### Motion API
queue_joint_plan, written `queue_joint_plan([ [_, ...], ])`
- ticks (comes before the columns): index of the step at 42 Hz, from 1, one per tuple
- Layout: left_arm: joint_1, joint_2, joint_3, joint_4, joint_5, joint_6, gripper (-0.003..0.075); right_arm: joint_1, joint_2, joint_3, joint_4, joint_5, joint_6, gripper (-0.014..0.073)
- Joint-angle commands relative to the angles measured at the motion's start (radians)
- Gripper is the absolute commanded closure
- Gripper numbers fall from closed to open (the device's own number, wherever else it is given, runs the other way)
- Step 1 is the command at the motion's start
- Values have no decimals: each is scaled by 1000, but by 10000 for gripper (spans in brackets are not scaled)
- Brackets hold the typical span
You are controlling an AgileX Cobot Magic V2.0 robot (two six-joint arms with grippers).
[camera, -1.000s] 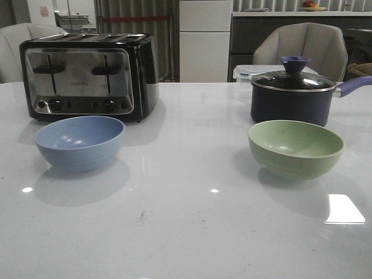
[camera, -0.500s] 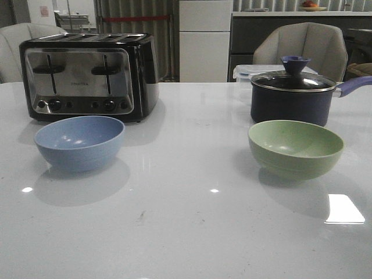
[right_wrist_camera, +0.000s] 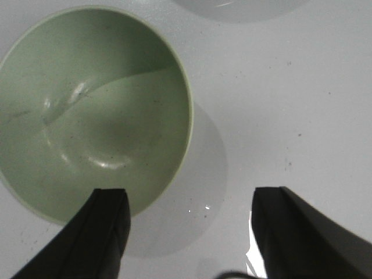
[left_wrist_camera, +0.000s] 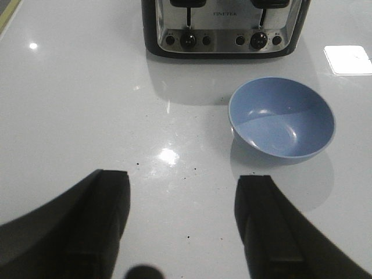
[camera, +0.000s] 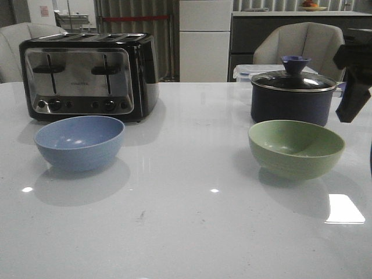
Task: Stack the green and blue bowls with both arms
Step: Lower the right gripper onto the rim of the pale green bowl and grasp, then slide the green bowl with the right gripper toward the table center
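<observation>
The front camera is looking level across the table toward the toaster (camera: 90, 75); the left wrist camera is looking down close before it (left_wrist_camera: 224, 26).

The right end effector (right_wrist_camera: 189, 232) is hanging with its two dark fingers (right_wrist_camera: 107, 229) spread wide and gripping nothing. The left end effector (left_wrist_camera: 183, 224) is holding a part-open, empty pose, fingers (left_wrist_camera: 264, 224) pointing forward.
</observation>
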Motion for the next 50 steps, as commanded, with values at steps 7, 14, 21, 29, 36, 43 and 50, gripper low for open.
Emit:
queue_joint_plan([
  [7, -4, 2, -35, -5, -81, 0, 266, -6, 137, -143, 13, -45, -11, 42],
  [14, -4, 2, -35, -5, -81, 0, 266, -6, 233, -209, 13, -13, -12, 81],
  [21, -4, 2, -35, -5, -81, 0, 266, -6, 278, -242, 18, 22, -12, 239],
  [29, -4, 2, -35, -5, -81, 0, 266, -6, 278, -242, 18, 25, -12, 412],
  [36, -4, 2, -35, -5, -81, 0, 266, -6, 268, -242, 18, 31, -14, 488],
  [43, -4, 2, -35, -5, -81, 0, 266, 19, 201, -242, 18, 44, -45, 494],
  [50, -4, 2, -35, -5, -81, 0, 266, 105, 115, -242, 18, 64, -76, 494],
])
